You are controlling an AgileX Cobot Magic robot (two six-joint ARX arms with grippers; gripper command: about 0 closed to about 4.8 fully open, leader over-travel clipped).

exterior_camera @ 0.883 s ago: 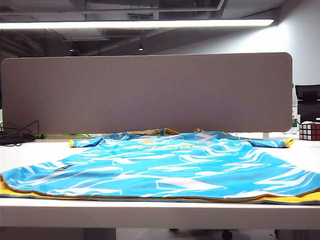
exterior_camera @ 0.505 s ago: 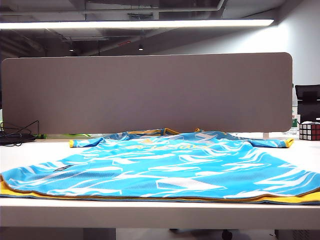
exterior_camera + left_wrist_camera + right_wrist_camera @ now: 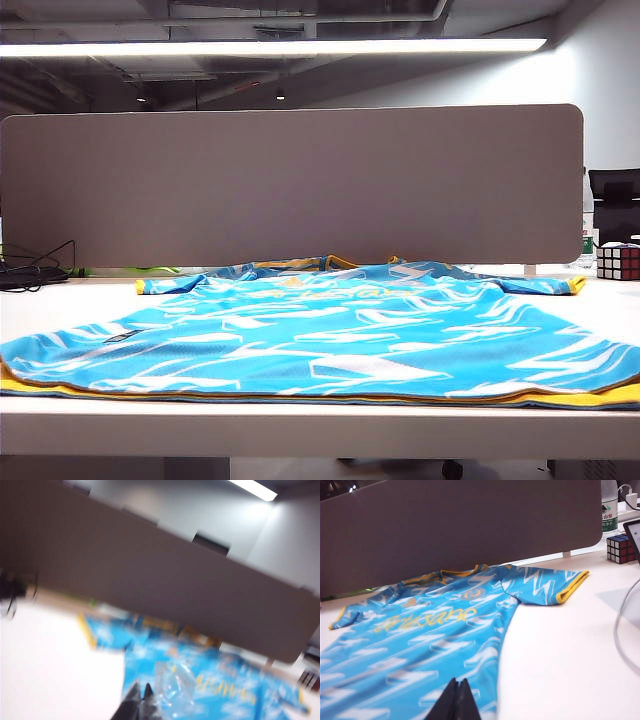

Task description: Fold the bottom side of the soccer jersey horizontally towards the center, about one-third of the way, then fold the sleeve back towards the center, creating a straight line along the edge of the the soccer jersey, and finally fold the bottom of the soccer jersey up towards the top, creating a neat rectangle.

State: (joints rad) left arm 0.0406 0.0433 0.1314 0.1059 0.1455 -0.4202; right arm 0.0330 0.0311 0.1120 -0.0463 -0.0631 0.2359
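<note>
Since the earlier exterior frames almost nothing is shifting: the large sky-blue short-sleeved fabric soccer jersey with white jagged streaks and yellow trim (image 3: 320,335) is lying in the same spread, and only the whole picture is sitting a touch differently, the grey fabric divider panel (image 3: 290,185) sitting slightly farther left.

The jersey is lying flat and unfolded across the white table (image 3: 60,300), its collar toward the far panel and both sleeves pointing out left and right. The bottom of the soccer jersey (image 3: 300,395), a long straight hem with a yellow band and thin dark piping, is running along the near table edge. A multicoloured plastic puzzle cube (image 3: 618,262) is standing at the far right, well apart from the shirt. Black cables (image 3: 30,270) are resting at the far left.

Neither arm is showing in the exterior view. In the left wrist view, which is blurring heavily, the left gripper (image 3: 139,702) is hanging over the near left part of the jersey with its dark fingertips pressed together and nothing between them. In the right wrist view the right gripper (image 3: 456,700) is hovering over the near right side of the jersey, its fingers likewise together and holding nothing.
</note>
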